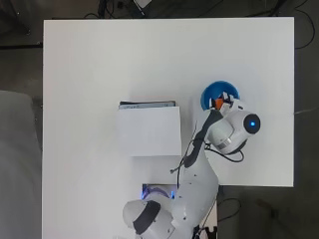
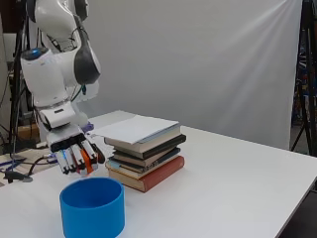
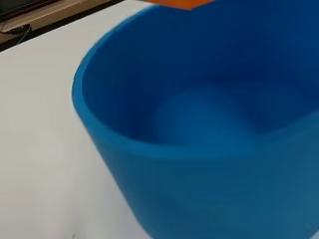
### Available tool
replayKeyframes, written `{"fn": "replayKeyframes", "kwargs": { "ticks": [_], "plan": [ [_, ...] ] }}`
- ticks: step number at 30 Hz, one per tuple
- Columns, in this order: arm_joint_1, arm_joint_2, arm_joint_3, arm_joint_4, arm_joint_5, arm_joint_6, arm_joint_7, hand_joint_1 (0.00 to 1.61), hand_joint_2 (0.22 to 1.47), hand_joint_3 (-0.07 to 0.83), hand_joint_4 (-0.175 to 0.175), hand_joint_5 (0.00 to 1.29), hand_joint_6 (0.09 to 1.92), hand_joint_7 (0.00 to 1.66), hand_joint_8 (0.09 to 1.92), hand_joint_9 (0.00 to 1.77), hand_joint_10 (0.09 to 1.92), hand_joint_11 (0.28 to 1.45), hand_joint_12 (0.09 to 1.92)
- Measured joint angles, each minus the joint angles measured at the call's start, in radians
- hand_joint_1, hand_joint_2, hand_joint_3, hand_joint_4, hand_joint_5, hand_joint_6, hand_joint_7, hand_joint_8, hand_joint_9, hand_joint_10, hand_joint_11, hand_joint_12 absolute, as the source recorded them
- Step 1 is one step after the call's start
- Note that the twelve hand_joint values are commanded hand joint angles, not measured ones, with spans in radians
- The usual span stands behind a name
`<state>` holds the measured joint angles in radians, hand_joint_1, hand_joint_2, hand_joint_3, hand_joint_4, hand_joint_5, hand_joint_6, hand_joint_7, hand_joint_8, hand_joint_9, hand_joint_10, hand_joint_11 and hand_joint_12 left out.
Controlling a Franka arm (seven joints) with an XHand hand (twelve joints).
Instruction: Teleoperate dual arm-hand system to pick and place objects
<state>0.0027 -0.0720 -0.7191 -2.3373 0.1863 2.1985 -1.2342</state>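
Observation:
A blue round cup [image 2: 92, 209] stands on the white table near its right edge, its rim [image 1: 213, 90] partly under the arm in the overhead view. My hand [image 2: 74, 151] hangs just above the cup's near rim, fingers pointing down and curled round a small orange object [image 2: 87, 159]. From above, a bit of that orange object [image 1: 218, 103] peeks out over the cup, beside the hand [image 1: 228, 105]. The wrist view looks into the cup [image 3: 149, 74], which holds nothing, and the orange object [image 3: 182, 4] shows at the picture's edge.
A stack of several books [image 2: 144, 156], topped by a white-covered one [image 1: 148, 130], lies in the middle of the table [image 1: 89, 69], left of the cup. A cable [image 1: 187, 154] runs along the arm.

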Motion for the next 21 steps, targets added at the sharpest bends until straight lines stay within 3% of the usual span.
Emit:
{"fn": "replayKeyframes", "kwargs": {
  "ticks": [11, 17, 19, 20, 21],
  "plan": [
    [0.976, -0.354, -0.865, 0.115, -0.445, -0.028, 0.272, 0.94, 1.21, 0.001, 0.173, 0.79, 1.27, 1.14, 1.92, 1.43, 1.92, 1.05, 1.81],
    [1.149, -0.439, -1.051, 0.164, -0.560, -0.025, 0.337, 0.94, 1.21, 0.000, 0.175, 0.79, 1.28, 1.15, 1.92, 1.44, 1.92, 1.07, 1.81],
    [1.161, -0.447, -1.057, 0.168, -0.573, -0.019, 0.348, 0.43, 1.08, -0.005, 0.059, 0.38, 0.54, 0.59, 0.85, 0.75, 0.90, 0.66, 0.80],
    [1.163, -0.449, -1.059, 0.167, -0.584, -0.012, 0.357, 0.23, 1.04, -0.005, 0.033, 0.22, 0.28, 0.35, 0.46, 0.48, 0.51, 0.54, 0.43],
    [1.161, -0.450, -1.057, 0.162, -0.600, -0.004, 0.374, 0.11, 1.00, -0.005, 0.027, 0.12, 0.14, 0.22, 0.23, 0.32, 0.27, 0.48, 0.22]
  ]
}}
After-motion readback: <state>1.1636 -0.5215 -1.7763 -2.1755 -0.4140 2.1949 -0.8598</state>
